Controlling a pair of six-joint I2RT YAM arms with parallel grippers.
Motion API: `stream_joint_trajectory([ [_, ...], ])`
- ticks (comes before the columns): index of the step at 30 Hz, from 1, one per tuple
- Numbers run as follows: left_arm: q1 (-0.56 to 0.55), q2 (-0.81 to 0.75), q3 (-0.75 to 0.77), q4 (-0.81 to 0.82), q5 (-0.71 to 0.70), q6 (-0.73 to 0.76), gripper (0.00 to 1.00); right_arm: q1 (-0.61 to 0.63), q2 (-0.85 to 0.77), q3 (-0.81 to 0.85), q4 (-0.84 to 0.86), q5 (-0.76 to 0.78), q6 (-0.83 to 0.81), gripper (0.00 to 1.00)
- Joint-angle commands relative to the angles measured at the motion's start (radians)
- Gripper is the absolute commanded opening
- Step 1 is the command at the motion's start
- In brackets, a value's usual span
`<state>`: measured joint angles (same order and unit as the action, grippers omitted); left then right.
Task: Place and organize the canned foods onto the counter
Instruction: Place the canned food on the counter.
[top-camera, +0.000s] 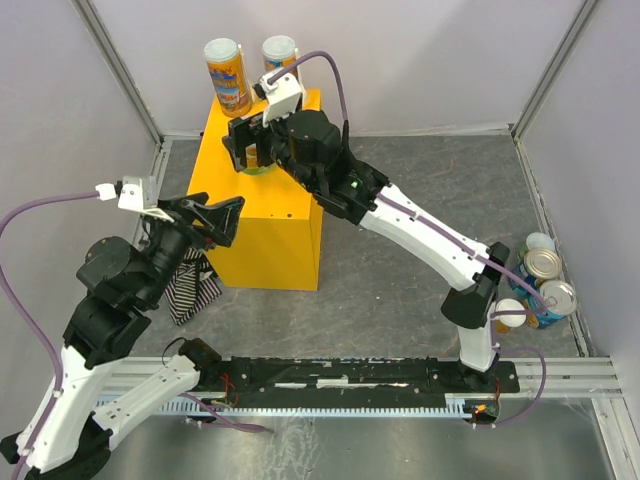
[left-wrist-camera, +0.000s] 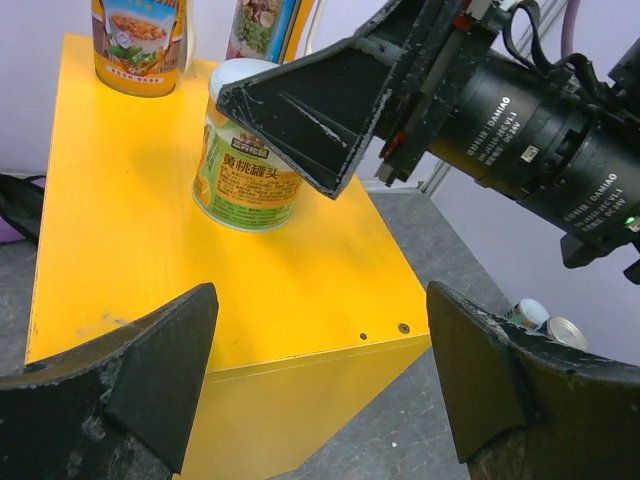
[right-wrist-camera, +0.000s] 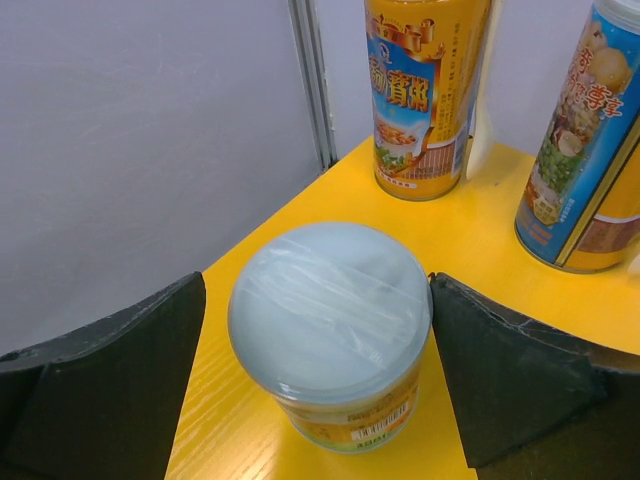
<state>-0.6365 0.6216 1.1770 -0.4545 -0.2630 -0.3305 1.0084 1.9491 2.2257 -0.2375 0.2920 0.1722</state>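
Note:
The counter is a yellow box carrying three canned foods. Two tall cans stand at its back: an orange one and a blue-green one. A short can with a white lid stands upright on the counter between the fingers of my right gripper. That gripper is open, with a gap on the left side and its right finger at the lid's edge. My left gripper is open and empty, at the counter's near left corner.
Several more cans sit on the grey floor by the right wall, close to the right arm's base. A striped cloth lies against the counter's front left, under the left arm. Pale lilac walls enclose the back and sides.

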Motion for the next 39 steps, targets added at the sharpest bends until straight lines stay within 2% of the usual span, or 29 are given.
stream_joint_trajectory([
  [1, -0.002, 0.020, -0.008, 0.081, 0.003, 0.039, 0.91, 0.006, -0.111, -0.019, 0.053, -0.018, 0.032, 0.99],
  [10, -0.002, 0.130, -0.028, 0.158, 0.000, 0.093, 0.92, 0.008, -0.267, -0.145, 0.081, -0.011, 0.083, 1.00],
  [22, -0.002, 0.244, -0.051, 0.277, -0.140, 0.149, 0.94, 0.008, -0.533, -0.445, 0.127, 0.068, 0.107, 0.99],
  [39, 0.000, 0.398, 0.003, 0.368, -0.161, 0.185, 0.97, 0.007, -0.700, -0.586, 0.085, 0.127, 0.105, 0.97],
])
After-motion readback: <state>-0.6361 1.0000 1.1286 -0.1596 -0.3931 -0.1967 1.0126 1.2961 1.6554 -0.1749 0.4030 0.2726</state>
